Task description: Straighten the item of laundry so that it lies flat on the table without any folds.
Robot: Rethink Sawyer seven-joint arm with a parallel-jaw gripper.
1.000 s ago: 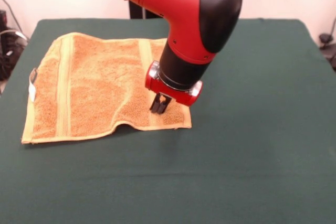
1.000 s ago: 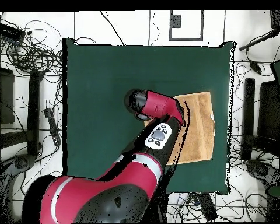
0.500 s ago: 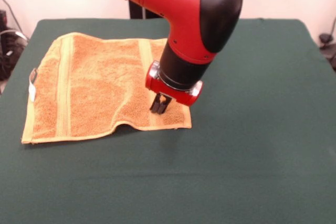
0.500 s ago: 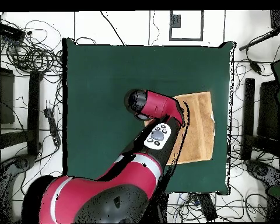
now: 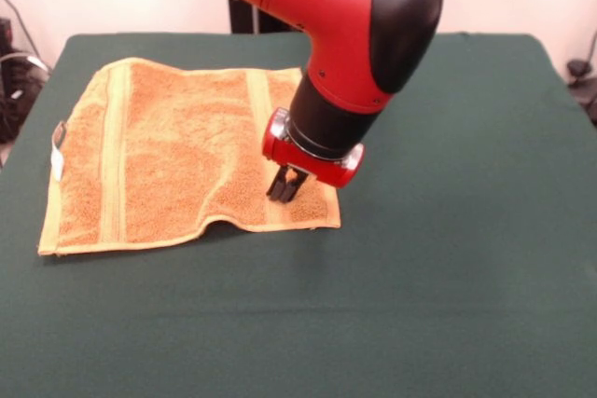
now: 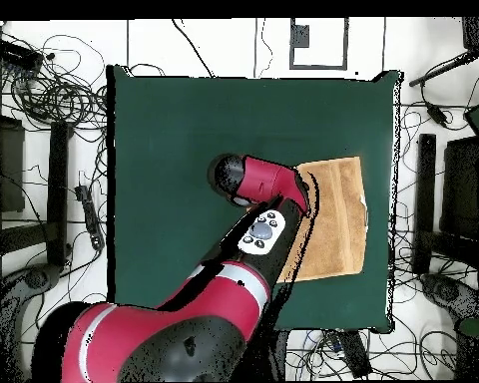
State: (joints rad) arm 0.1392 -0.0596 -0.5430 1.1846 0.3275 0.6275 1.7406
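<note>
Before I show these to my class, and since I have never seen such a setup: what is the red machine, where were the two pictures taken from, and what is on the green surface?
The red and black machine is a robot arm on a pedestal. One picture looks across the table toward the robot; the other looks straight down from above, with the robot's base at the bottom. On the dark green table lies one orange-yellow towel, mostly spread out, with a small raised fold along its near edge. The arm's end effector points down at the towel's near corner, its tips at the cloth. Whether it is pinching the cloth cannot be seen. Cables and equipment lie around the table in the overhead view.
</note>
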